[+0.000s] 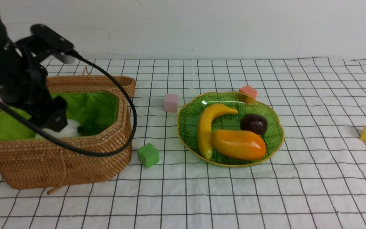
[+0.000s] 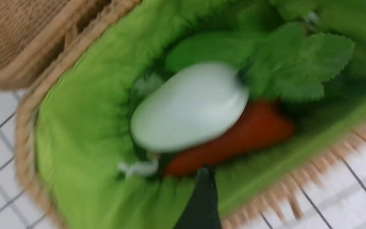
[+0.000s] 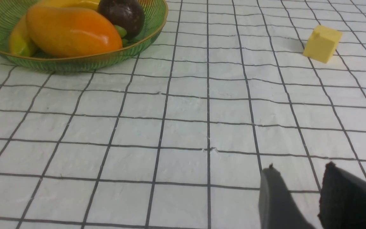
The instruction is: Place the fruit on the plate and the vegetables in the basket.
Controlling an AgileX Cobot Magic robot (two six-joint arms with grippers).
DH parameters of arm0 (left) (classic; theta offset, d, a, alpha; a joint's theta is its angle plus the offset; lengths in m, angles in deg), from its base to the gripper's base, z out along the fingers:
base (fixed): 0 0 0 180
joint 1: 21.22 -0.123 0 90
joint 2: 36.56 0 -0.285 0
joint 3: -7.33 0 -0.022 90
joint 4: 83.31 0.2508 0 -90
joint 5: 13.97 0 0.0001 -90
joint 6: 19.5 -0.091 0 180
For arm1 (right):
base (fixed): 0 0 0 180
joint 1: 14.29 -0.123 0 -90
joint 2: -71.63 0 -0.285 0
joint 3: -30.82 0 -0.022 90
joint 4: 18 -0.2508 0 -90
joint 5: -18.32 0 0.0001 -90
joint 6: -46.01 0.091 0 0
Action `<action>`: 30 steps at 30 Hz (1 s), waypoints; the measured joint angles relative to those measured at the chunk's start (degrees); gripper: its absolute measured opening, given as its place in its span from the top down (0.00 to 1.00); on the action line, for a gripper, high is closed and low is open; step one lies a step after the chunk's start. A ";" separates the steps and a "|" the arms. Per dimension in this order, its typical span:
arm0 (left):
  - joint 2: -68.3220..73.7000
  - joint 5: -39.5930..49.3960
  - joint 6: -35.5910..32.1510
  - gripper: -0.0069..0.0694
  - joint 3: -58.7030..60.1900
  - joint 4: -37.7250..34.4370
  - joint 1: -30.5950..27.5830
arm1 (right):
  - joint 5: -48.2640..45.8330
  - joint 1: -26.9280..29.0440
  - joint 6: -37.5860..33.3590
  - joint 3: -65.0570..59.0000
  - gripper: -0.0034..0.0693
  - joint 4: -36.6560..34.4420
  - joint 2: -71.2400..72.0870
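Fat white toy radish [image 2: 189, 106] lies in the brown wicker basket [image 1: 75, 165] directly beneath the left end effector [image 2: 292, 197], jaws spread, long axis slanting over the orange carrot [image 2: 249, 133]

No readable text, labels, brands, numbers or signs in any of the three views. The cloth on the surface [image 1: 265, 190] carries only a plain black grid, no characters.
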 joint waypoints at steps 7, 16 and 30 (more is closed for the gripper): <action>-24.84 9.88 15.05 0.48 0.67 -1.86 0.00 | 0.00 0.00 0.00 0.00 0.63 0.00 0.00; -65.25 4.98 39.62 0.93 22.86 -2.29 0.00 | 0.00 0.00 0.00 0.00 0.63 0.00 0.00; -76.37 -15.73 46.10 0.93 51.17 -2.32 0.00 | 0.00 0.00 0.05 0.00 0.63 0.00 0.00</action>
